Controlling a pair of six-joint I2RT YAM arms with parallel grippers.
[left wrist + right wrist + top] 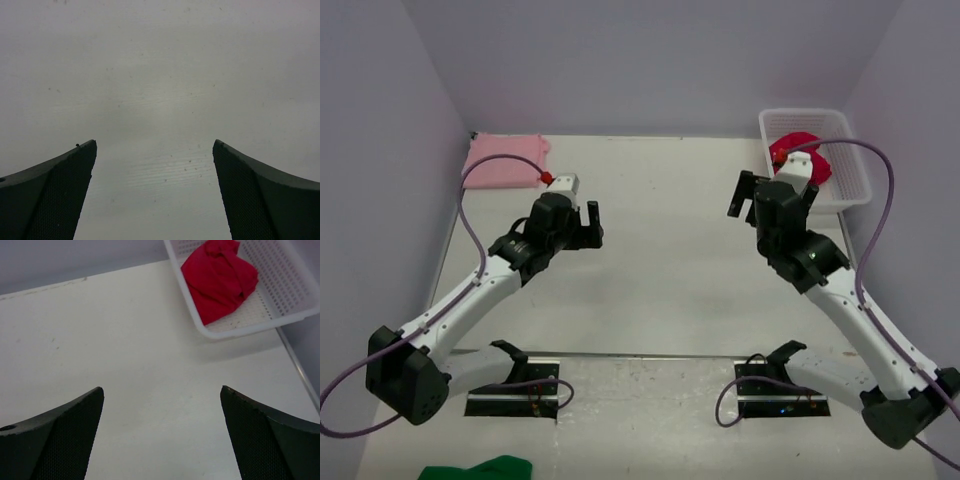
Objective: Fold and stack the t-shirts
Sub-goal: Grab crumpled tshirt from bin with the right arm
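The pink t-shirt (506,160) lies folded as a small rectangle in the far left corner of the table. The red t-shirt (801,154) lies crumpled inside the white mesh basket (847,176) at the far right; it also shows in the right wrist view (218,277). My left gripper (591,222) is open and empty above bare table, to the right of the pink shirt. In the left wrist view my left gripper (155,145) shows only table between its fingers. My right gripper (745,195) is open and empty, left of the basket (235,330); in the right wrist view (162,388) it is over bare table.
A green cloth (480,468) lies at the near edge, in front of the left arm's base. Purple walls close the table on the left, back and right. Purple cables loop from both arms.
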